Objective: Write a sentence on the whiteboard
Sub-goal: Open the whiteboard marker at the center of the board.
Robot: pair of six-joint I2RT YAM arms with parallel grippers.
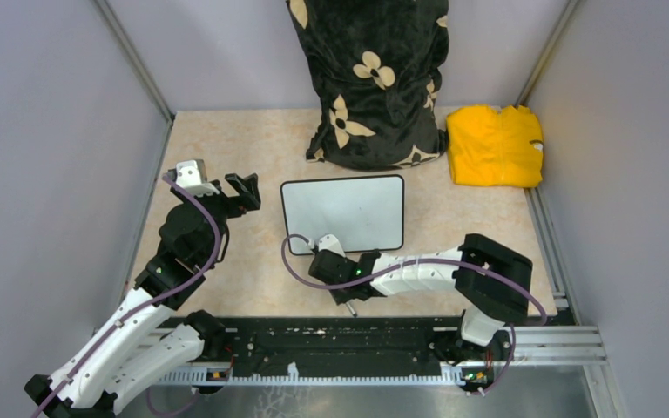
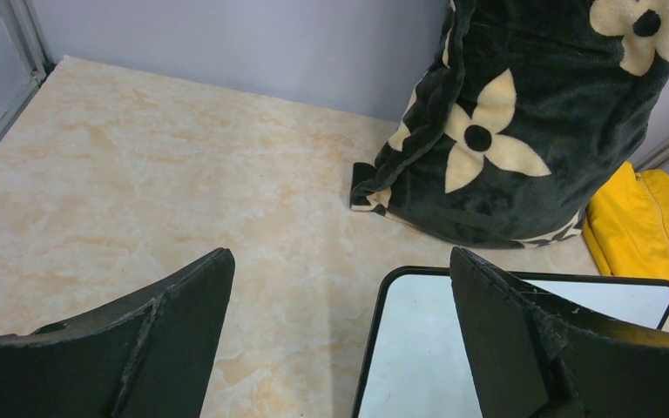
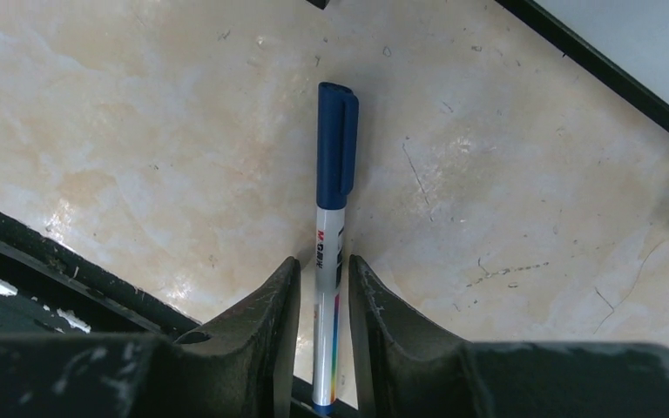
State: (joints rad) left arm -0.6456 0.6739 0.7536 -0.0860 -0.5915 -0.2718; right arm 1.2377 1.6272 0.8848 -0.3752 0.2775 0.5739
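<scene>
Blue-capped and white-barrelled, a marker (image 3: 331, 218) lay flat on the tabletop (image 3: 139, 131) between the fingers of my right hand (image 3: 324, 266), which stood only narrowly apart around its barrel; whether they pinched it I could not tell. My left hand (image 2: 340, 254) hung wide open, holding nothing. The whiteboard (image 1: 342, 213) lay just beyond my right hand, ahead and right of my left.

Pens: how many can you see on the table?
1. The blue-capped pen lies on the table between the fingers of the right gripper, near the whiteboard. Another could be hidden.
</scene>
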